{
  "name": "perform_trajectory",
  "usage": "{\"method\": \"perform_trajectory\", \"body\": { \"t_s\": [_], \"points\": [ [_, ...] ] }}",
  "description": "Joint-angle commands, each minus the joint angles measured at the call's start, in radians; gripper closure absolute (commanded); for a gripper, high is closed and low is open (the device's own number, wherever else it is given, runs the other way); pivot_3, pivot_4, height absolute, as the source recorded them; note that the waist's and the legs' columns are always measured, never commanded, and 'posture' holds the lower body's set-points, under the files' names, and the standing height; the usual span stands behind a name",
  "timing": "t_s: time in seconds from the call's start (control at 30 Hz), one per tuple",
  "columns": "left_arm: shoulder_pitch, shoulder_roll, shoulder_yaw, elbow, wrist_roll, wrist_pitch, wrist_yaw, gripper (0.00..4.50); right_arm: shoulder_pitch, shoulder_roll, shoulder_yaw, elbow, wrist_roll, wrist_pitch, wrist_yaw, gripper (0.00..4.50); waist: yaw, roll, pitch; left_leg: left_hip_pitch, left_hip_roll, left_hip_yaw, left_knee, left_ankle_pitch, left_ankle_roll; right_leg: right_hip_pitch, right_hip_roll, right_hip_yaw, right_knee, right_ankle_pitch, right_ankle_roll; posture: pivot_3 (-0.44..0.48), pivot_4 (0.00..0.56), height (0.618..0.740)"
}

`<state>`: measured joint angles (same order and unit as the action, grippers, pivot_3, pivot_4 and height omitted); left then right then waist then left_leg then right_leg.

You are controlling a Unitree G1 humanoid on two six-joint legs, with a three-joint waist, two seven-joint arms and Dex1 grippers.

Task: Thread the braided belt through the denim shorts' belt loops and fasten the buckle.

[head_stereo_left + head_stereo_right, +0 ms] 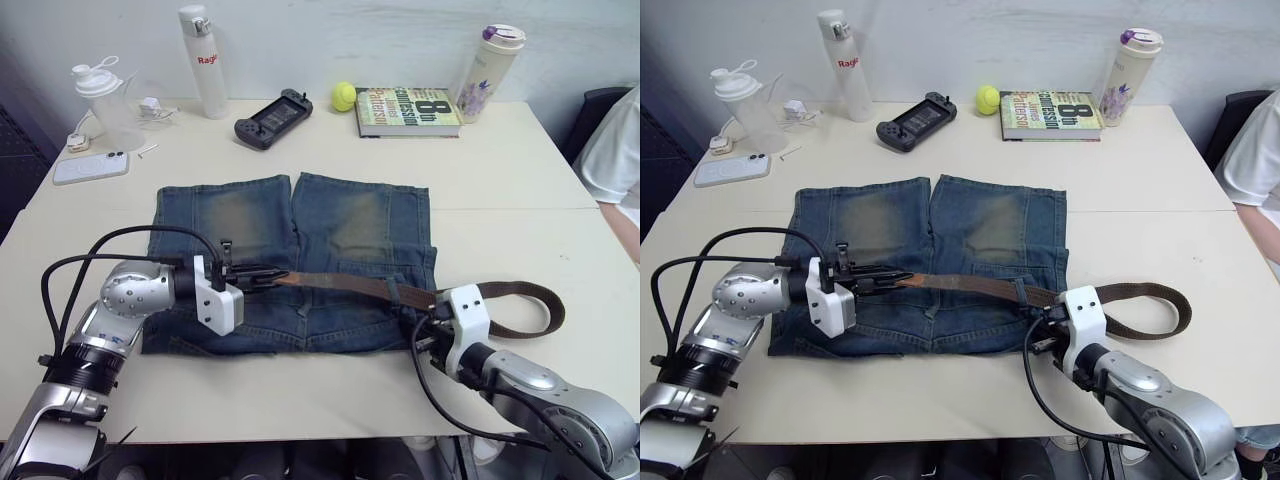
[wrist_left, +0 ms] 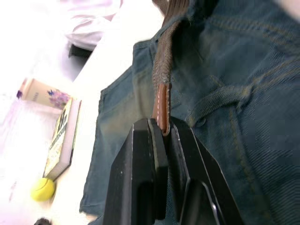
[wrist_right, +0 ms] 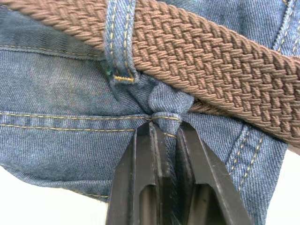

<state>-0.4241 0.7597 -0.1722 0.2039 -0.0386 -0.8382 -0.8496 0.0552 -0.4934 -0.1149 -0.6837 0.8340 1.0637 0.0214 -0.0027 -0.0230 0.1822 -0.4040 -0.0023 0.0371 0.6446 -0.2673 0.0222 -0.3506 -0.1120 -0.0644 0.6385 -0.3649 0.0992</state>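
Note:
The denim shorts (image 1: 330, 225) lie flat on the table, waistband toward me. The braided belt (image 1: 340, 285) runs along the waistband, passes under a belt loop (image 3: 119, 42) on the right side, then curls in a loop on the table (image 1: 530, 300). My left gripper (image 2: 164, 129) is shut on the belt's brown leather tip (image 2: 162, 105), over the waistband's left part. My right gripper (image 3: 166, 129) is shut on a pinched fold of denim just below that belt loop. The buckle is hidden.
Along the far edge stand a white bottle (image 1: 204, 60), a game controller (image 1: 272, 118), a tennis ball (image 1: 344, 96), a book (image 1: 408, 110) and a tumbler (image 1: 487, 70). A shaker (image 1: 105, 100) and a phone (image 1: 90, 166) sit far left. A person's white sleeve (image 1: 620, 140) shows at right.

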Motion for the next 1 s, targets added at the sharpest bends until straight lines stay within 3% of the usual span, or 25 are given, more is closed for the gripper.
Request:
{"method": "perform_trajectory", "body": {
  "t_s": [0.03, 0.1, 0.17, 0.33, 0.43, 0.5, 0.6, 0.7, 0.83, 1.0],
  "points": [
    [0.005, -0.014, 0.025, -0.066, -0.02, 0.029, 0.025, 4.5, 0.013, -0.022, -0.089, -0.007, 0.054, 0.041, 0.023, 2.09, 0.004, 0.0, 0.0, 0.0, 0.0, 0.0, 0.0, 0.0, 0.0, 0.0, 0.0, 0.0, 0.0, 0.0, 0.0, 0.0, 0.15, 0.74],
    [0.006, -0.021, 0.026, -0.068, -0.006, 0.038, 0.029, 4.5, 0.016, -0.082, -0.159, -0.028, 0.086, 0.054, 0.066, 1.15, 0.005, 0.001, 0.001, -0.001, -0.001, 0.0, 0.0, 0.0, 0.0, 0.0, -0.001, 0.0, 0.0, 0.0, 0.0, 0.0, 0.15, 0.74],
    [0.008, -0.026, 0.024, -0.069, 0.007, 0.037, 0.034, 4.5, 0.019, -0.144, -0.262, -0.046, 0.234, 0.081, 0.117, 0.13, 0.005, 0.004, 0.003, -0.001, -0.002, 0.0, 0.0, -0.001, 0.001, 0.0, -0.001, 0.0, 0.0, 0.0, 0.001, 0.0, 0.15, 0.74],
    [0.009, -0.04, 0.023, -0.078, 0.013, 0.039, 0.043, 4.5, 0.064, -0.315, -0.395, -0.041, 0.858, 0.002, 0.061, 0.05, 0.003, 0.005, 0.003, -0.001, -0.002, 0.0, 0.0, -0.002, 0.003, 0.001, -0.001, -0.002, 0.0, 0.001, 0.001, 0.0, 0.15, 0.74],
    [0.008, -0.044, 0.025, -0.084, 0.018, 0.036, 0.048, 4.5, 0.069, -0.318, -0.286, -0.054, 1.099, -0.188, -0.07, 0.05, -0.001, 0.005, 0.004, 0.0, 0.0, 0.0, 0.0, -0.002, 0.004, 0.003, 0.0, -0.003, -0.001, 0.001, 0.001, 0.0, 0.15, 0.74],
    [0.007, -0.048, 0.028, -0.091, 0.015, 0.039, 0.052, 4.5, 0.055, -0.235, -0.163, -0.082, 1.138, -0.327, -0.161, 0.05, 0.0, 0.005, 0.003, 0.0, 0.0, -0.001, 0.001, -0.002, 0.004, 0.005, 0.0, -0.005, -0.002, 0.001, 0.001, 0.0, 0.15, 0.74],
    [0.004, -0.045, 0.03, -0.092, 0.024, 0.024, 0.054, 4.5, 0.005, 0.029, 0.114, -0.113, 1.138, -0.52, -0.446, 0.05, -0.002, 0.005, 0.004, 0.0, 0.0, -0.001, 0.001, -0.002, 0.003, 0.005, 0.0, -0.005, -0.002, 0.001, 0.002, 0.0, 0.15, 0.74],
    [-0.006, -0.052, 0.034, -0.093, 0.037, 0.012, 0.069, 4.5, -0.039, 0.255, 0.269, -0.095, 1.138, -0.648, -0.674, 0.05, -0.002, 0.006, 0.004, -0.002, -0.001, 0.0, 0.0, 0.0, 0.0, 0.001, 0.0, -0.003, 0.0, 0.001, 0.002, 0.0, 0.15, 0.74],
    [-0.013, -0.057, 0.029, -0.1, 0.049, 0.007, 0.077, 4.5, -0.061, 0.412, 0.316, -0.044, 1.138, -0.711, -0.811, 0.05, 0.0, 0.006, 0.004, -0.003, -0.002, 0.0, 0.001, 0.0, -0.001, -0.001, -0.001, -0.002, 0.003, 0.001, 0.002, 0.0, 0.15, 0.74],
    [-0.013, -0.055, 0.032, -0.107, 0.055, 0.011, 0.086, 4.5, -0.068, 0.419, 0.256, 0.015, 1.138, -0.705, -0.856, 0.05, -0.001, 0.006, 0.004, -0.002, -0.002, 0.0, 0.0, 0.0, 0.0, -0.002, -0.001, 0.0, 0.003, 0.001, 0.002, 0.0, 0.15, 0.74]
  ]
}}
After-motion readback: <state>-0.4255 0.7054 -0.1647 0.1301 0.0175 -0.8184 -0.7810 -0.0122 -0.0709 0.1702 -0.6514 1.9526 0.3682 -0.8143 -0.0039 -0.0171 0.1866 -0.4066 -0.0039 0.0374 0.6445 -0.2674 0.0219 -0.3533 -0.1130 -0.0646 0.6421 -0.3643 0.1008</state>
